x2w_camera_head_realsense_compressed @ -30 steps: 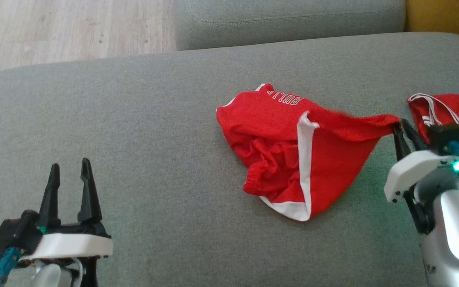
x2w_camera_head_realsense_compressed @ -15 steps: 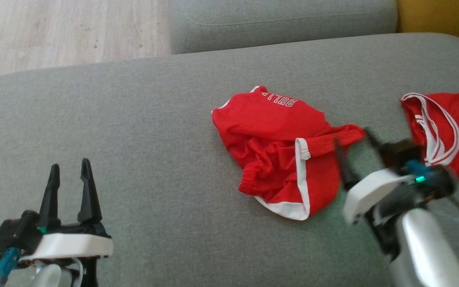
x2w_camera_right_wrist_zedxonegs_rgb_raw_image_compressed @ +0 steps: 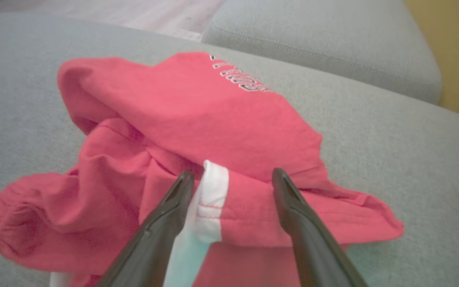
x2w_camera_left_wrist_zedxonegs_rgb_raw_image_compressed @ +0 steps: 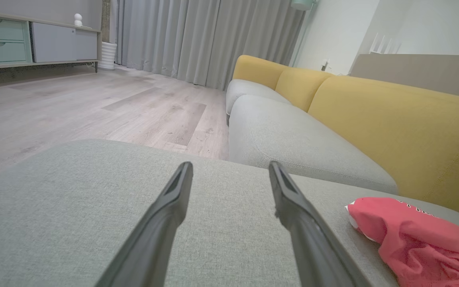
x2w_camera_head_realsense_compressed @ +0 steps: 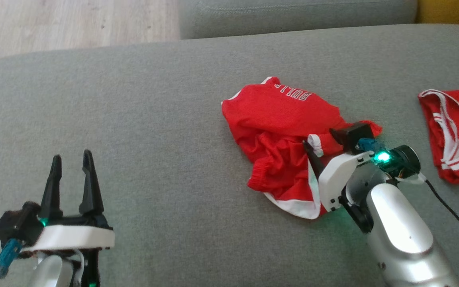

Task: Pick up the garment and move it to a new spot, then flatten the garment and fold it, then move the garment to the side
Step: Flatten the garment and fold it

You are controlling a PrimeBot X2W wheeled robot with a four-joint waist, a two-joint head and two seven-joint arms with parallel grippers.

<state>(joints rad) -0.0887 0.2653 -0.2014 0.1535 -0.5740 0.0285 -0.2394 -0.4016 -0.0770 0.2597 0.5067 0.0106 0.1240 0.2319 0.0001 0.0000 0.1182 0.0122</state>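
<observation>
The garment (x2w_camera_head_realsense_compressed: 281, 115) is a pair of red shorts with white trim and white lettering, lying crumpled on the grey sofa seat (x2w_camera_head_realsense_compressed: 153, 119), right of centre. My right gripper (x2w_camera_head_realsense_compressed: 327, 145) hovers open over its right side. In the right wrist view the right gripper (x2w_camera_right_wrist_zedxonegs_rgb_raw_image_compressed: 233, 175) straddles a white-banded hem of the garment (x2w_camera_right_wrist_zedxonegs_rgb_raw_image_compressed: 197, 115) without pinching it. My left gripper (x2w_camera_head_realsense_compressed: 72, 157) stands open at the lower left, far from the cloth. In the left wrist view the left gripper (x2w_camera_left_wrist_zedxonegs_rgb_raw_image_compressed: 230, 165) holds nothing, with the garment (x2w_camera_left_wrist_zedxonegs_rgb_raw_image_compressed: 416, 235) at the lower right.
A second red garment (x2w_camera_head_realsense_compressed: 456, 135) with white stripes lies at the seat's right edge. Another grey seat cushion (x2w_camera_head_realsense_compressed: 293, 16) sits beyond, with wooden floor (x2w_camera_head_realsense_compressed: 54, 24) at the upper left. A yellow backrest (x2w_camera_left_wrist_zedxonegs_rgb_raw_image_compressed: 393, 119) runs along the sofa.
My right gripper let go of the garment's stretched corner, opened, and moved left over the cloth. The corner fell back onto the heap. The camera shifted slightly.
</observation>
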